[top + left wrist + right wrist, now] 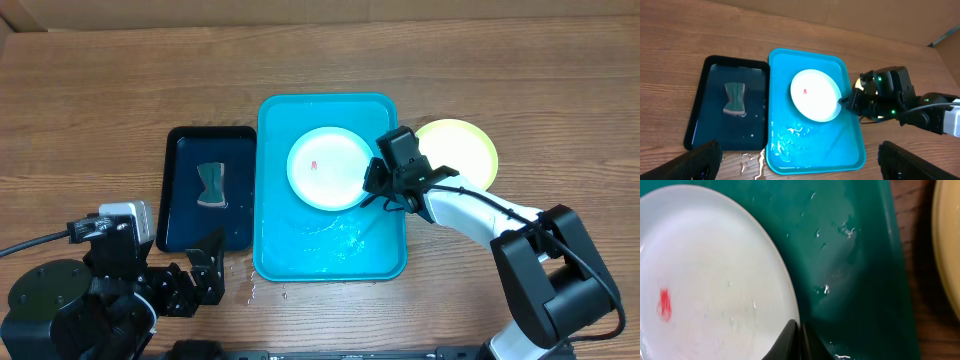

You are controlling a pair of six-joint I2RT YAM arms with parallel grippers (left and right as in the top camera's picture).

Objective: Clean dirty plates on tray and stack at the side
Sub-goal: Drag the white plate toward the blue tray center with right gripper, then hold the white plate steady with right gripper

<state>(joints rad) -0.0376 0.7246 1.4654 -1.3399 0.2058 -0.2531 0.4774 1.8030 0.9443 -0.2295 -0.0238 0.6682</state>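
The desk (100, 100) is brown wood-grain laminate, and a plain brown board (840, 15) stands along its far edge. Water lies in beads and streaks on the near half of the cyan tray (300, 250), and a small puddle (245, 285) sits on the desk just off the tray's near-left corner.

The cyan tray is at the middle of the desk. A light cyan plate (325, 170) lies in the tray's far half, its whitish centre marked by one small red smear (316, 164). A yellow-green plate (465, 150) rests on the bare desk just beside the tray's far-right corner.

Touching the tray's left edge is a smaller black tray (185, 160) holding shallow water and a grey-green sponge (211, 185) with a pinched waist.

The right arm (470, 215) reaches in from the desk's near-right side and crosses the tray's right rim, partly covering the yellow-green plate. The right arm's jaws are closed tight on the right rim of the light cyan plate — one finger (785, 340) over the plate, the other on the tray side.

The left arm (130, 290) hangs over the desk's near-left corner. The left arm's jaws are spread wide and hold nothing.
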